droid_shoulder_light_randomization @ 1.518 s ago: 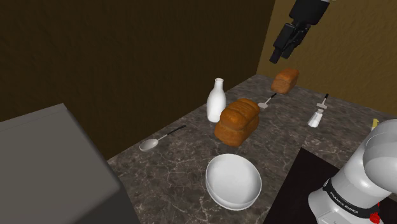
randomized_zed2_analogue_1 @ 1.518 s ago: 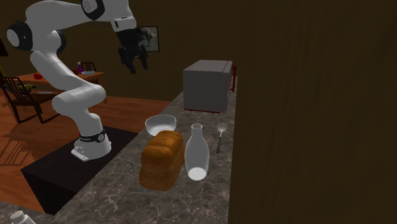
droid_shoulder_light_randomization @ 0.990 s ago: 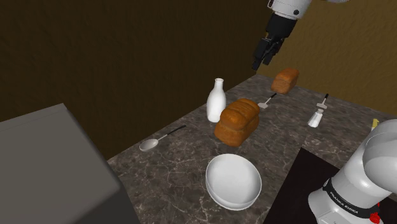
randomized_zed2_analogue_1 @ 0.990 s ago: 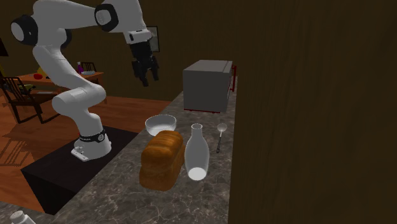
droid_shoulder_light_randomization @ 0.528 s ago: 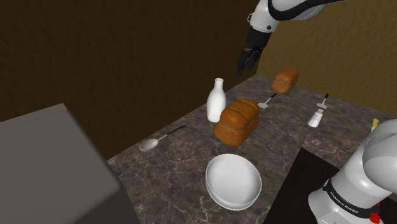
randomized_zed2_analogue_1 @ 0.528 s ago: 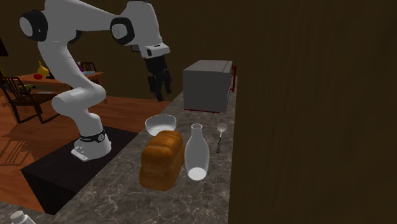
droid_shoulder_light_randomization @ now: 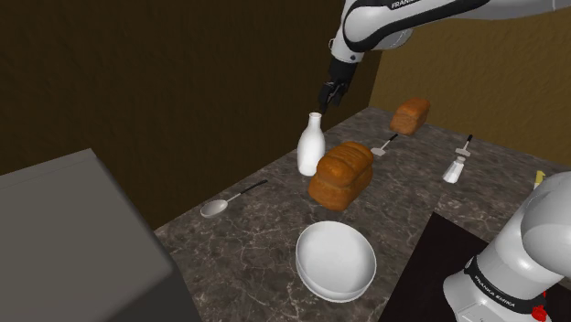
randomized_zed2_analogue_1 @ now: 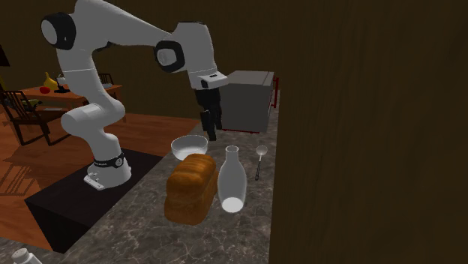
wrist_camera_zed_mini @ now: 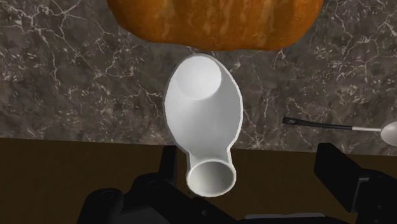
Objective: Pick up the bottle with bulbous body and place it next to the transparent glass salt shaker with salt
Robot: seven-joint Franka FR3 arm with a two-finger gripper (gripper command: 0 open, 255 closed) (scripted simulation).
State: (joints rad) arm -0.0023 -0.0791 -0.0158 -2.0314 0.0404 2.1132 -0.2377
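Nothing grasped yet: my gripper (droid_shoulder_light_randomization: 329, 95), jaws apart, hovers above the white bottle (droid_shoulder_light_randomization: 311, 146); the shaker (droid_shoulder_light_randomization: 453, 170), probably salt, stands at its three o'clock in the shoulder view.

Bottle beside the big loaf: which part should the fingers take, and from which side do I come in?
Take the bottle at its narrow neck, coming down from above. It stands upright, its body bulges wide, and the loaf crowds one side, so a sideways approach looks cramped. The open gripper hangs above it.
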